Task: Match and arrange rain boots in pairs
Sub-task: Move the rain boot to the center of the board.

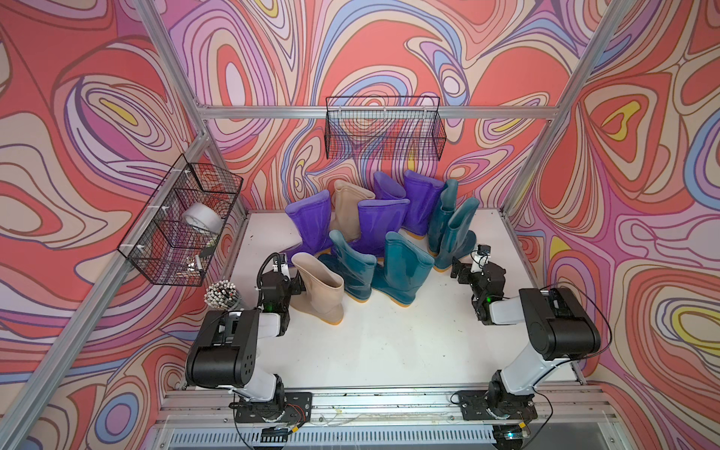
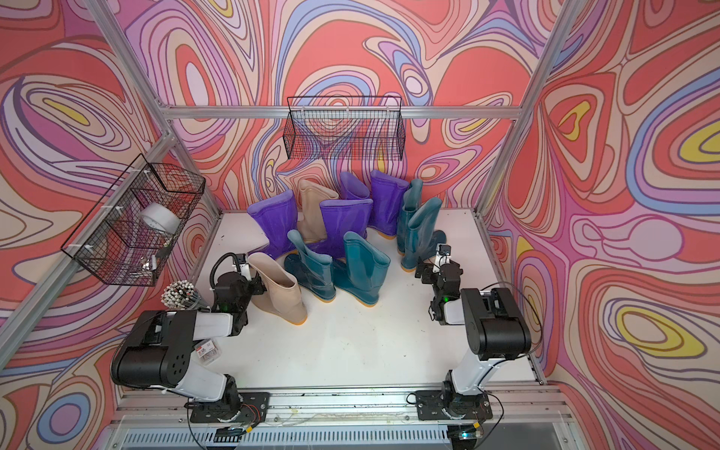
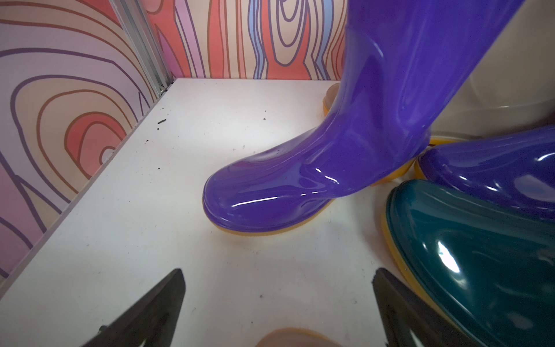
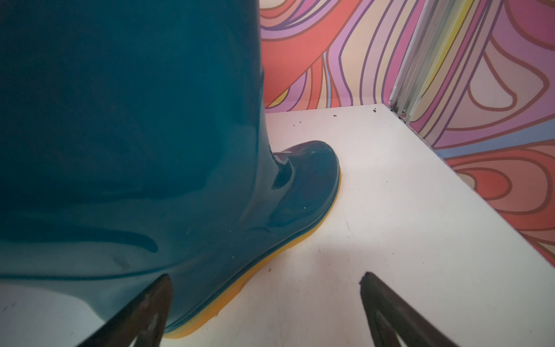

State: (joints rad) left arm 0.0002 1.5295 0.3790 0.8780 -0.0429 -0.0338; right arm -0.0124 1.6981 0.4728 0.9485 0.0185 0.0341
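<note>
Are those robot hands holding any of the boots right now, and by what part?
Nothing is held. The left hand and the right hand are both open and empty.

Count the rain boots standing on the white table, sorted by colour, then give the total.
purple boots: 4
teal boots: 4
beige boots: 2
Total: 10
</note>
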